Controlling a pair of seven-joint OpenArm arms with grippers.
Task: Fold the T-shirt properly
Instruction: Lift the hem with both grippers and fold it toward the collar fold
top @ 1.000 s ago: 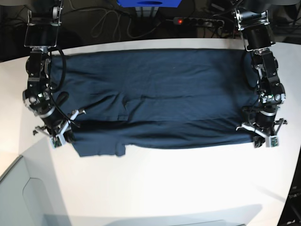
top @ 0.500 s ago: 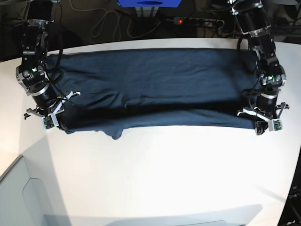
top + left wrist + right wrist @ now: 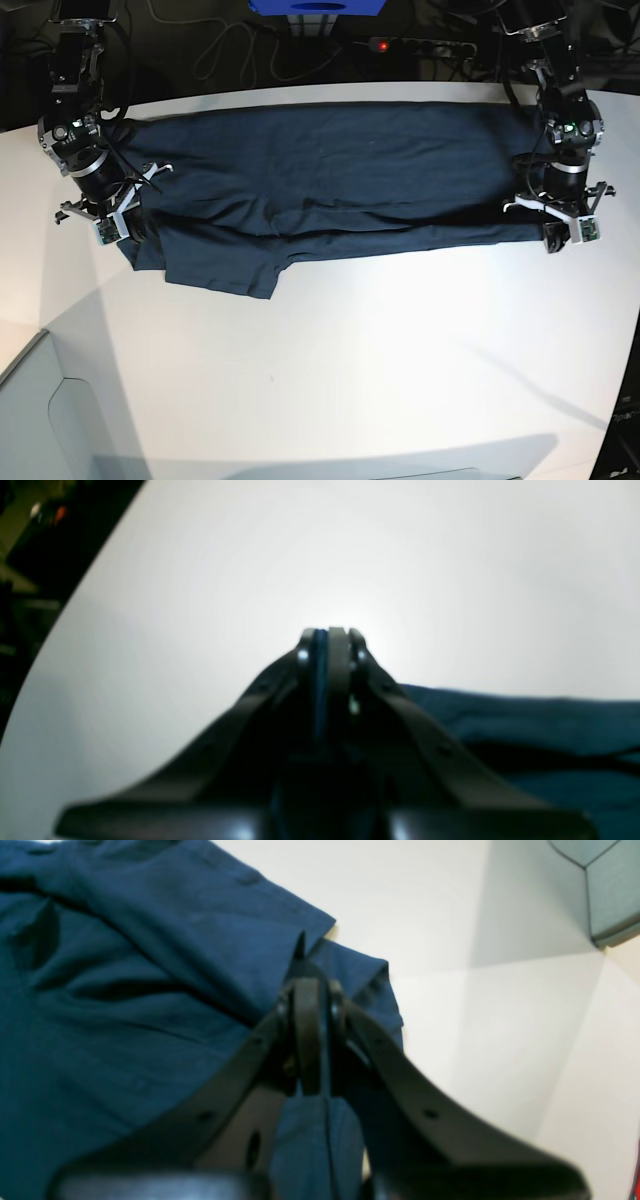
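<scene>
Both pairs of jaws are clenched on cloth: the left gripper (image 3: 327, 635) pinches a thin sliver of blue fabric between its black fingers, and the right gripper (image 3: 310, 990) is closed on a fold of the same garment, which hangs down between its arms. The garment is the plain dark navy-blue short-sleeved cotton T-shirt (image 3: 330, 185), stretched out sideways as a long band across the far half of the white table (image 3: 360, 380). In the base view the right gripper (image 3: 112, 222) holds the end on that view's left, and the left gripper (image 3: 562, 230) holds the end on that view's right, so the shirt spans the space between them. Its near edge appears doubled over into a narrow fold, and a loose flap, probably a sleeve, sticks out toward the viewer near the right gripper's end. Dark cables and a power strip with a red light (image 3: 381, 45) lie beyond the table's far edge. Judging from this, a lengthwise fold is under way. The risks are several: the left gripper's hold looks very slight, so the cloth could slip free if the arms pull apart; uneven motion between the two arms could skew the fold line; and the stray flap could stay outside the fold, leaving a lumpy, crooked result
</scene>
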